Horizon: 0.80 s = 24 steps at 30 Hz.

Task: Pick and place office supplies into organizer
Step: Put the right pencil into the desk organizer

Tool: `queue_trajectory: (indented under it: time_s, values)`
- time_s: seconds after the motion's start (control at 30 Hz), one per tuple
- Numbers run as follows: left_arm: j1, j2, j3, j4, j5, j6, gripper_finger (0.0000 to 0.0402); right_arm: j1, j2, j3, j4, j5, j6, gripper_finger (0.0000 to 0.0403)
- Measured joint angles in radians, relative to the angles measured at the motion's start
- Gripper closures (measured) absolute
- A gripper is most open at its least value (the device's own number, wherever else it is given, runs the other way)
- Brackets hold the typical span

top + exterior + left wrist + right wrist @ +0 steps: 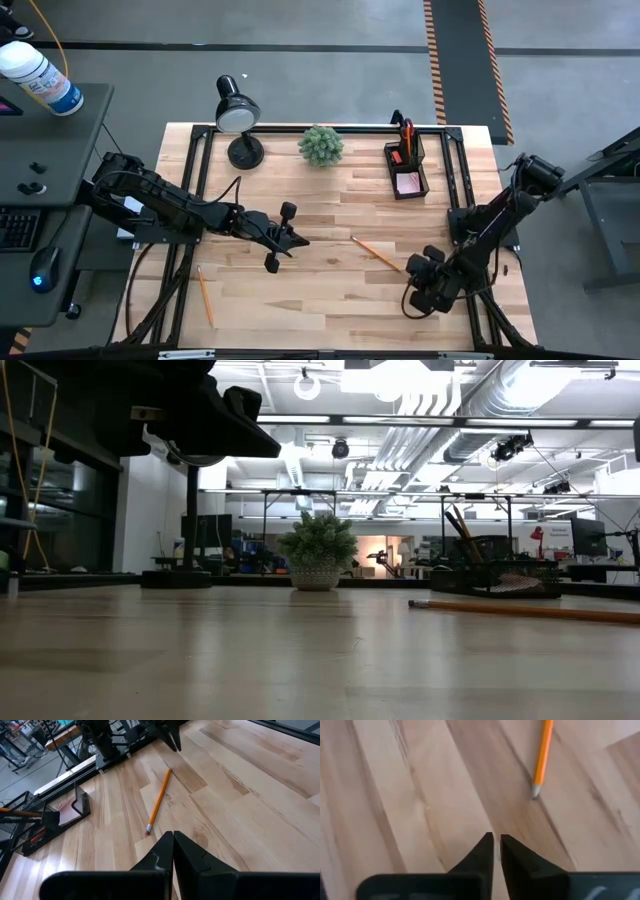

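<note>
I see lab or industrial workshop: exposed ducts (455, 395) and strip lights overhead, grey concrete floor with striped hazard tape (436, 55) at 12 o'clock, wooden bench (330, 300) on black frame, keyboard desk (40, 180) at 9 o'clock.

Two dark jointed arms, black cabling.

Orange pencil (377, 253), black mesh organizer (405, 169), pale striped wooden table (330, 300).

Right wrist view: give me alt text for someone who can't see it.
The right gripper, holding nothing, hovers over bare wooden table, its two dark fingers nearly together with a thin gap. An orange pencil lies ahead of it, sharpened tip pointing back toward the gripper.
</note>
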State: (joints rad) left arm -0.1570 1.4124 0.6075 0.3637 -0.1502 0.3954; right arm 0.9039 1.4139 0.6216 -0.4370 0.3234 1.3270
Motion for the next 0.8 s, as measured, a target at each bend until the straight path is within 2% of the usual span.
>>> queue_trajectory:
  time_s: [0.23, 0.37, 0.63, 0.8]
  values:
    - [0.000, 0.000, 0.000, -0.011, 0.000, 0.000, 0.0401, 0.005, 0.000, -0.019, 0.007, 0.078, -0.007, 0.0305]
    - [0.000, 0.000, 0.000, -0.032, 0.000, 0.000, 0.0401, 0.034, 0.000, -0.043, 0.020, 0.099, 0.018, 0.0279]
    - [0.000, 0.000, 0.000, -0.031, 0.000, 0.000, 0.0401, 0.089, 0.008, -0.050, 0.023, 0.187, 0.030, 0.0269]
    - [0.000, 0.000, 0.000, -0.031, 0.000, -0.004, 0.0401, 0.094, 0.097, -0.049, 0.047, 0.184, 0.035, 0.0269]
